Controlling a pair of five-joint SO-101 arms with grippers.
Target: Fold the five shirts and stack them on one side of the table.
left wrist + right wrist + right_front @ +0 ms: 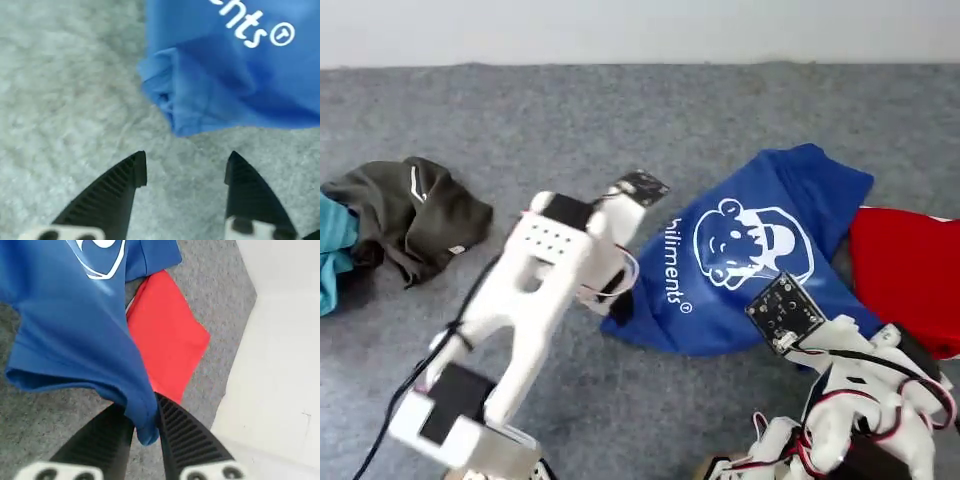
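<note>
Right gripper (142, 412) pinched shut on blue shirt (750, 295) edge, above table (620, 120) beside red shirt (905, 270). Left gripper (186, 159) part open, empty, just short of bunched corner. Risk: left grabs doubled cloth, fold goes crooked; thin right pinch may slip.

White lettering (673, 262) with a circled mark (281, 35) — on the blue shirt (740, 300).

A blue shirt (750, 290) of smooth matt cloth, centre right, on a table (620, 120) of rough grey felt; the right gripper (142, 406) has fingers (185, 435) of ribbed matt black plastic.
</note>
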